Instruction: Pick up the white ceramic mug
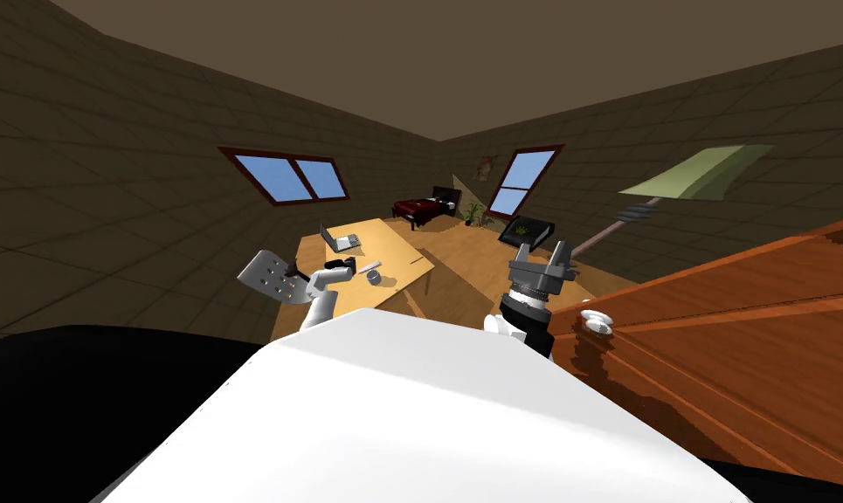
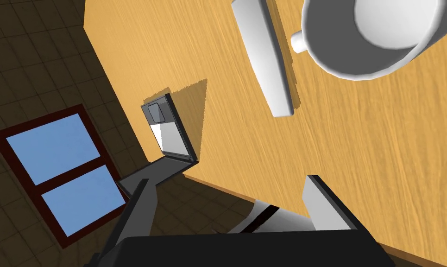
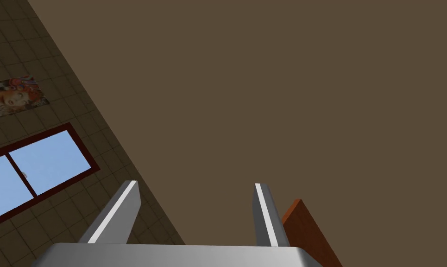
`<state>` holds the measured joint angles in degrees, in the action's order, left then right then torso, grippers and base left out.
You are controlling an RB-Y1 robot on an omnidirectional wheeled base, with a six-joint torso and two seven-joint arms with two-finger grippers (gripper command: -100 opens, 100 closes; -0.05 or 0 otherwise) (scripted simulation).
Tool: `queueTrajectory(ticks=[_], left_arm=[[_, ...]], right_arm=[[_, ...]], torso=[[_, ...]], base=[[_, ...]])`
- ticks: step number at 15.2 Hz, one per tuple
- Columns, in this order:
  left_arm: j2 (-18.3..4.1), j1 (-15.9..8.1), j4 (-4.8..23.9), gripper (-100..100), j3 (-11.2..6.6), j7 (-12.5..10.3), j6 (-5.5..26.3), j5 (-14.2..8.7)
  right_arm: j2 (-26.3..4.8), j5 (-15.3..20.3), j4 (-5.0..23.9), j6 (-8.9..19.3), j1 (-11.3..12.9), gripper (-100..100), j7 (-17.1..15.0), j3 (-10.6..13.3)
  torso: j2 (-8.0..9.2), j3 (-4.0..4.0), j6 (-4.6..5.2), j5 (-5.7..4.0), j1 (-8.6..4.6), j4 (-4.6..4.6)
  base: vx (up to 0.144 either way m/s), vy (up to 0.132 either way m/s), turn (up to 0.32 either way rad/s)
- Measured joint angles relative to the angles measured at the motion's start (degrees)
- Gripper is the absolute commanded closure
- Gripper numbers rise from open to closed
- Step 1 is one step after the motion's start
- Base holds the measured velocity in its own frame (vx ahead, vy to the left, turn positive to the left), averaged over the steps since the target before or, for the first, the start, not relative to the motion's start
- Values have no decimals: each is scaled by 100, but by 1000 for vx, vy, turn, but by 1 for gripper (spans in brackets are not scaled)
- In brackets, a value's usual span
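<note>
The white mug [image 2: 370, 37] stands upright on the light wooden table [image 2: 380, 153], its small handle [image 2: 299, 42] facing a flat white bar [image 2: 264, 55] that lies beside it. In the head view the mug [image 1: 373, 276] sits near the table's middle. My left gripper [image 2: 231, 199] hovers open above the table, short of the mug, with nothing between its fingers. From the head camera, the left gripper [image 1: 341, 265] is just left of the mug. My right gripper [image 1: 542, 258] is raised at the right, pointing up, and in its own wrist view the right gripper [image 3: 192, 208] is open and empty.
An open laptop [image 2: 166, 130] stands near the table's far edge, beyond the bar. A grey perforated chair back [image 1: 271, 275] is at the table's left side. Orange wooden furniture [image 1: 725, 332] with a white knob [image 1: 597, 321] stands close on my right.
</note>
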<state>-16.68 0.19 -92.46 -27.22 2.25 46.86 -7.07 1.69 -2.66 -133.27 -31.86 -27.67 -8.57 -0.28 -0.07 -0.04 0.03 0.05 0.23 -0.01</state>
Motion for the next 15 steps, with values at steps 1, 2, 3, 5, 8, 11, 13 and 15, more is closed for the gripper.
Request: queueTrajectory(ticks=[1, 2, 3, 5, 8, 11, 13, 15], left_arm=[[-21, -19, 87, -100, -51, 1, 114, -38], [-30, -32, 125, -100, -76, 2, 223, -58], [-54, -71, 215, -100, -131, -1, 342, -86], [-64, -138, 328, -100, -193, -18, 585, -92], [-113, -252, 602, -100, -305, -38, 905, -134], [-190, -328, 818, -100, -431, -35, 1234, -225], [-216, -391, 958, -100, -511, -58, 1487, -250], [-239, -463, 1117, -100, -561, -85, 1687, -256]], right_arm=[[0, 0, 0, 0, 0, 0, 0, 0], [0, 0, 0, 0, -1, 0, 0, -1], [0, 0, 0, 0, 0, 0, 0, 0], [0, 0, 0, 0, -1, 0, 0, -1], [0, 0, 0, 0, -1, 0, 0, -1], [0, 0, 0, 0, -1, 0, 0, -1], [0, 0, 0, 0, -1, 0, 0, 0], [0, 0, 0, 0, 0, 0, 0, 0]], torso=[[1, 0, -1, 1, 3, 0], [0, 0, -5, 1, 1, 0], [-1, 0, 1, 0, -1, 0], [-2, -1, -5, 0, -1, -1], [-2, -1, -6, 0, -1, -1], [-4, -2, -5, 0, -1, -1], [-3, -2, -2, 1, -1, -1], [-5, -3, -1, 0, -1, -1]], base=[[-21, 38, -116], [-21, 28, -267], [-23, 35, -284], [-19, 31, -149], [-22, 34, -182], [-18, 30, -186], [-21, 33, -148], [-14, 30, -221]])
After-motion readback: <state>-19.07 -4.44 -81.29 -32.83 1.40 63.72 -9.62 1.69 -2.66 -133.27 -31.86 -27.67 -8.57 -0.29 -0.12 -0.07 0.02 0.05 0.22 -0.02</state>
